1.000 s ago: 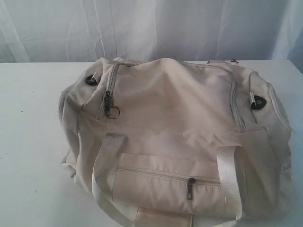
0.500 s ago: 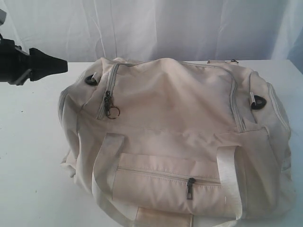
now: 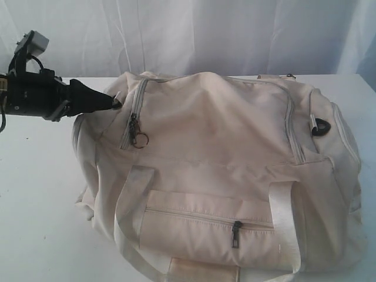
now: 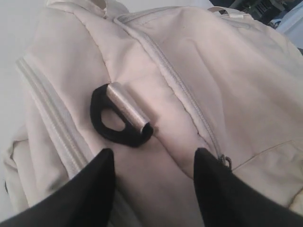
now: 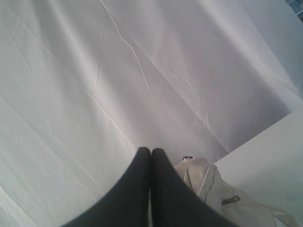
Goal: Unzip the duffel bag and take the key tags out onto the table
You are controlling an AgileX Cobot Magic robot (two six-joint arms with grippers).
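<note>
The cream duffel bag (image 3: 217, 170) lies zipped on the white table (image 3: 35, 194). Its top zipper's ring pull (image 3: 138, 138) hangs near the bag's left end, and a front pocket zip pull (image 3: 236, 233) shows low down. My left gripper (image 3: 111, 103) reaches in from the left, its tips at the bag's left end by the black strap loop (image 4: 118, 120). In the left wrist view this gripper (image 4: 154, 158) is open just short of the loop, holding nothing. My right gripper (image 5: 151, 153) is shut and empty, pointing at the curtain, out of the exterior view. The key tags are hidden.
A white curtain (image 3: 194, 32) hangs behind the table. A second black strap loop (image 3: 321, 126) sits on the bag's right end. Pale webbing handles (image 3: 126, 205) drape down the bag's front. Bare tabletop lies left of the bag.
My left arm has come in from the left edge and moved right and down until its tips reach the bag's left end. The bag has not moved.
</note>
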